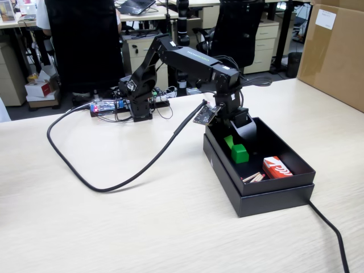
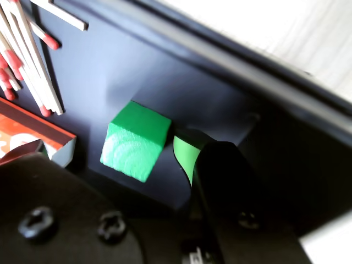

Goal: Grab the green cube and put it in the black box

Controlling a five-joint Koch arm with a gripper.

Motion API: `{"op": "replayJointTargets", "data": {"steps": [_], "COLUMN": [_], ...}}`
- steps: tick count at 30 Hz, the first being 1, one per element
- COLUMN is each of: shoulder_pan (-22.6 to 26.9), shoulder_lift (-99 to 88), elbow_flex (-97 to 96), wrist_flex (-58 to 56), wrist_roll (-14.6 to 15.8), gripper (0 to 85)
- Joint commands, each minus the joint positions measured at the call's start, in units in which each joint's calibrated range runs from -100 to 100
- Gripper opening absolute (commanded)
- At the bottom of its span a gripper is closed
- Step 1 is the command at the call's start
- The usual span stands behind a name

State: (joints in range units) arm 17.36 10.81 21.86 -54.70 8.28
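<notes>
The cube (image 1: 239,153) lies on the floor of the box (image 1: 259,199) beside matches (image 2: 27,60), just off the gripper (image 1: 232,142), whose fingers stand spread and hold nothing.

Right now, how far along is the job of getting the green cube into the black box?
Nearly done. The green cube already sits on the floor of the black box, beside the matches. The hand is open around it inside the box; one green fingertip stands just clear of the cube. What is left: lifting the arm out.
</notes>
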Motion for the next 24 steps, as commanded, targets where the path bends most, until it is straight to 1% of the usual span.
{"op": "replayJointTargets", "data": {"steps": [1, 5, 8, 9, 12, 16, 22, 24], "shoulder_pan": [-0.4, -1.6, -3.5, -5.4, -7.7, -11.2, -15.3, -16.7], "shoulder_lift": [-13.8, -29.6, -40.9, -49.7, -62.2, -79.4, -100.5, -105.4], "elbow_flex": [3.8, 6.3, 6.3, 1.3, -10.5, -28.7, -52.4, -59.0], "wrist_flex": [-1.6, -1.6, -1.6, -1.5, -0.1, 5.4, 6.0, 6.0], "wrist_roll": [0.1, 0.0, -0.5, -0.8, -1.7, -3.5, -5.8, -6.3], "gripper": [46.5, 46.5, 46.5, 46.5, 46.5, 46.4, 46.9, 49.1]}}
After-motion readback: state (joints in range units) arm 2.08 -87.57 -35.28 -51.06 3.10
